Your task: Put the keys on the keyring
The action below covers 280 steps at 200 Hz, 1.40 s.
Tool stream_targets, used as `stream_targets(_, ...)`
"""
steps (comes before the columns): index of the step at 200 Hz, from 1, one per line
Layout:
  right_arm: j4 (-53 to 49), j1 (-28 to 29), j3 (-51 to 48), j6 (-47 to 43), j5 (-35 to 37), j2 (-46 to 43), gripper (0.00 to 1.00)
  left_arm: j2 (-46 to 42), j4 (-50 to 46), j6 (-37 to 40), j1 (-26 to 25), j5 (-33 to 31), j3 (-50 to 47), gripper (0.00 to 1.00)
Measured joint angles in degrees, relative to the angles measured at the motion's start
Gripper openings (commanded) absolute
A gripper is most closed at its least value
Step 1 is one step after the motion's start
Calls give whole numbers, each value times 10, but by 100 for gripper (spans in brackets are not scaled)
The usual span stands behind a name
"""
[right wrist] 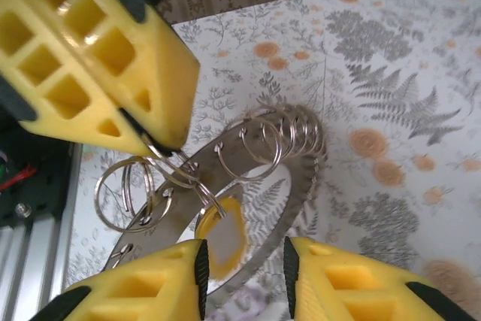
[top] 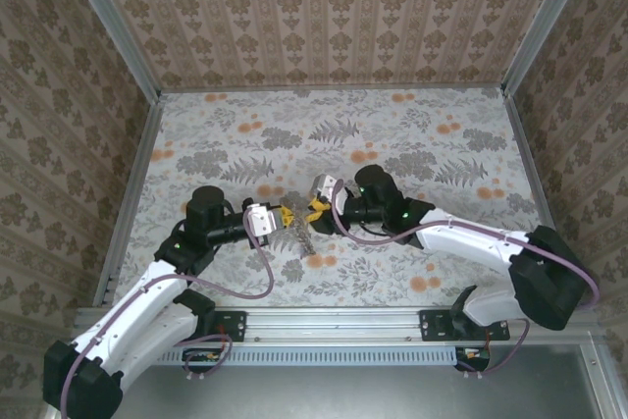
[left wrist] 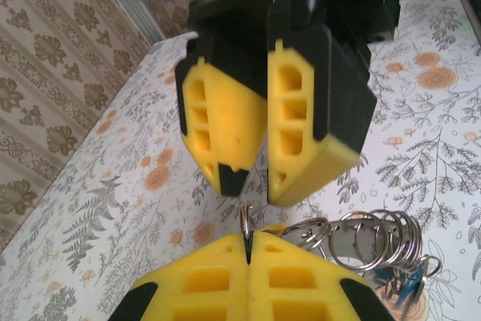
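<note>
Right wrist view: left gripper (right wrist: 154, 144) pinches the light, stiff, slippery keyring (right wrist: 301, 186) by a thin wire loop (right wrist: 167, 159); its flat band (right wrist: 259, 144) probably suits the narrowly parted right gripper (right wrist: 244, 261).

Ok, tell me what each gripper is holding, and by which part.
Left gripper pinches one small wire loop of the keyring at its tips. Right gripper stands open, holding nothing.
</note>
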Motion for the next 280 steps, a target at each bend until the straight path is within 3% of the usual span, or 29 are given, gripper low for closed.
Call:
stream_targets(21,-41,0,19,-62,2,-30,35,-1,13,-11,0,10,-2,0)
stream_targets(46,-77,2,34,-133,2,-59,27,-1,24,-23,-2,23,-5,0)
stream_targets(79,-122,15,50,-198,5,-62,28,4,43,-37,-9,40,-6,0)
stream_targets(148,-137,21,56,-237,9,-43,31,36,75,-56,-31,59,-6,0)
stream_targets(181,-143,22,57,-242,8,-39,9,45,83,-59,-38,60,-6,0)
stream_targets(219,-165,23,65,-259,7,-39,0,47,83,-59,-38,54,-6,0)
stream_targets(246,-190,25,75,-272,11,-39,0,52,60,-59,-44,36,6,20)
stream_targets(280,-254,34,112,-283,58,-34,0,80,5,-59,-45,8,40,22)
